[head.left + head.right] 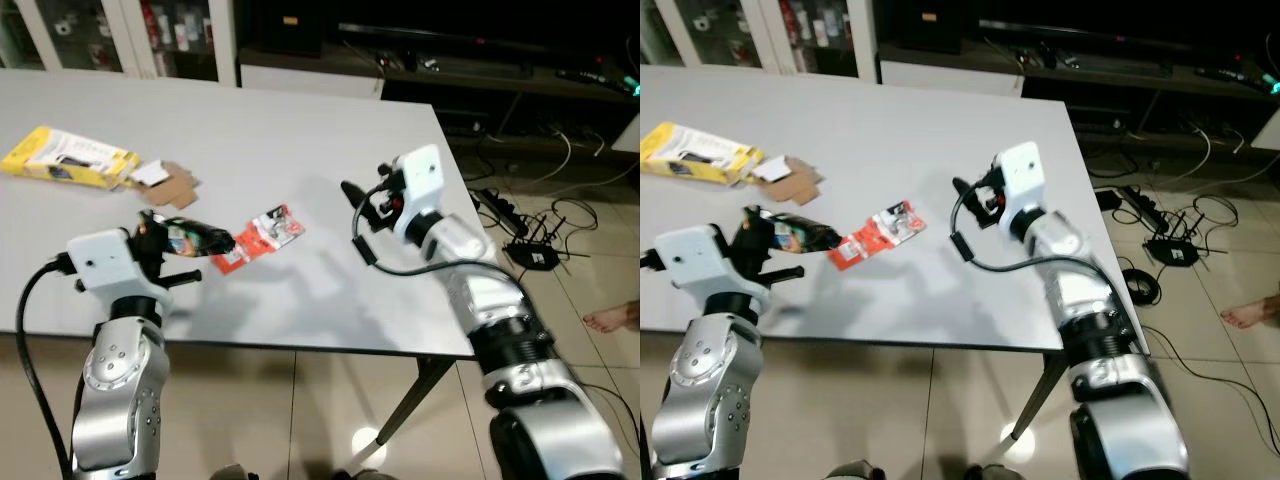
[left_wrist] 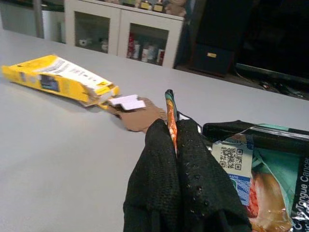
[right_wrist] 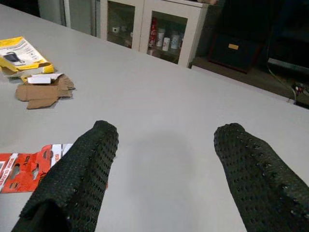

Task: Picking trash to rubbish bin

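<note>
A dark crinkled snack wrapper (image 1: 197, 238) hangs just above the grey table (image 1: 300, 130) near its front edge. My left gripper (image 1: 152, 236) is shut on one edge of it; the left wrist view shows the fingers (image 2: 159, 159) pinching the wrapper (image 2: 263, 169). Just right of the wrapper, a flat red packet (image 1: 258, 238) lies on the table. My right gripper (image 1: 357, 215) is open with nothing between its fingers, hovering over the table right of the red packet (image 3: 26, 169).
A yellow box (image 1: 68, 157) and torn brown cardboard (image 1: 172, 185) lie at the table's left. Cables and a power strip (image 1: 505, 215) cover the floor at right, with a person's foot (image 1: 612, 318) beyond. Glass cabinets (image 1: 130, 35) stand behind.
</note>
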You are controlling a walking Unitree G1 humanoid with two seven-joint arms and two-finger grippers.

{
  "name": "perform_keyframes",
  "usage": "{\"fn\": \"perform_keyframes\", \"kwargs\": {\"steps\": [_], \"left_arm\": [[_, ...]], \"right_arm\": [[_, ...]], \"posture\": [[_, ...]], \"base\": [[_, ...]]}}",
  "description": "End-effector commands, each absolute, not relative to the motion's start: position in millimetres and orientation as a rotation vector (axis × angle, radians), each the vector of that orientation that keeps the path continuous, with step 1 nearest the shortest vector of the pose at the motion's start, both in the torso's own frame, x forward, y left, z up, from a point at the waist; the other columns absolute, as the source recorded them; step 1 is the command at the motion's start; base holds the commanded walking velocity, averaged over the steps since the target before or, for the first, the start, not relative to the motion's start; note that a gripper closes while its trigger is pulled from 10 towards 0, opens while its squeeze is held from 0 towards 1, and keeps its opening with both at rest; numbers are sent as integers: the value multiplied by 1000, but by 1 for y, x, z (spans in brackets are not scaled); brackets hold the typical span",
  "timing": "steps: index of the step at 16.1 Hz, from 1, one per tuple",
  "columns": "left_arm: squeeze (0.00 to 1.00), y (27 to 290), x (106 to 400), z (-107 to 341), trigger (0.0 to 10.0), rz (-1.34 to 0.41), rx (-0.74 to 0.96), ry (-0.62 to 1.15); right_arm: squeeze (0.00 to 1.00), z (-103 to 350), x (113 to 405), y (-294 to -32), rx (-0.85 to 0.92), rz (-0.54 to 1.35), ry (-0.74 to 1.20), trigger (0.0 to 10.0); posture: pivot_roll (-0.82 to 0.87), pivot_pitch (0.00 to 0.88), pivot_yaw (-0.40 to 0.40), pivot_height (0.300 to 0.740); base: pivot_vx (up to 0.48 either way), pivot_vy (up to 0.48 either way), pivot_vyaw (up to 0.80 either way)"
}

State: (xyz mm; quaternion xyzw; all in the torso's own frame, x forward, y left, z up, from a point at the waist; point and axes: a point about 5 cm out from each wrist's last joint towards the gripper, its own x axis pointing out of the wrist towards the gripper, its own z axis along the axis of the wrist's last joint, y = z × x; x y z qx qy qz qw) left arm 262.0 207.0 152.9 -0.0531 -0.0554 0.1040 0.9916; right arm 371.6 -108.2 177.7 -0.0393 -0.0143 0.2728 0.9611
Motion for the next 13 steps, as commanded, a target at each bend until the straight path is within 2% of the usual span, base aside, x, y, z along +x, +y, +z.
{"fn": "perform_keyframes", "kwargs": {"steps": [1,7,13], "left_arm": [[0,206,260,157,10000,222,-99,-122],[0,233,244,163,10000,391,7,-145],[0,236,223,157,10000,413,29,-101]], "right_arm": [[0,177,374,-111,-120,600,2,10000],[0,173,377,-115,-191,831,80,10000],[0,181,383,-99,-208,903,21,10000]], "posture": [[29,112,-74,740],[65,130,-84,740],[105,174,-84,740]], "base": [[0,0,0],[0,0,0],[0,0,0]]}}
